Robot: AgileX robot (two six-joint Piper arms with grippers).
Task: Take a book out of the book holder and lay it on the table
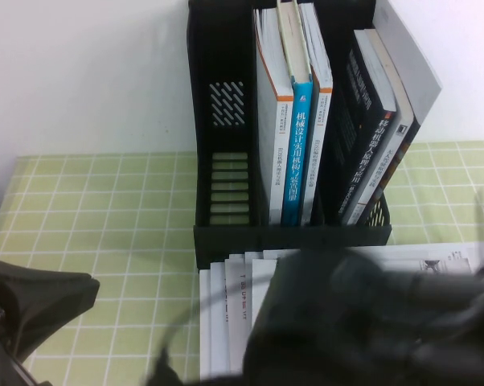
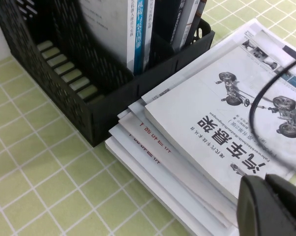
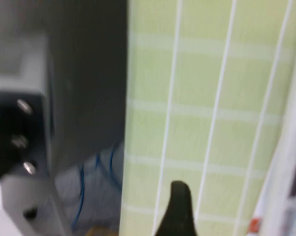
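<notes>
The book (image 2: 226, 113), white with a black Chinese title and grey suspension drawings, lies flat on top of a stack of white books on the table (image 2: 40, 182), just in front of the book holder (image 2: 64, 93). In the high view the book (image 1: 435, 257) is mostly hidden by my right arm (image 1: 371, 322). The black book holder (image 1: 218, 161) stands at the back. My left gripper (image 2: 271, 206) is shut and empty, beside the stack's near corner. My right gripper (image 3: 180, 209) shows as a dark tip over the green cloth, next to a book's edge.
A blue-spined book (image 1: 297, 153) and several others stand in the holder's middle and right compartments; its left compartment is empty. A black cable (image 2: 266, 98) loops over the book. The table's edge (image 3: 126, 147) and a grey bracket (image 3: 25, 147) are beside my right gripper.
</notes>
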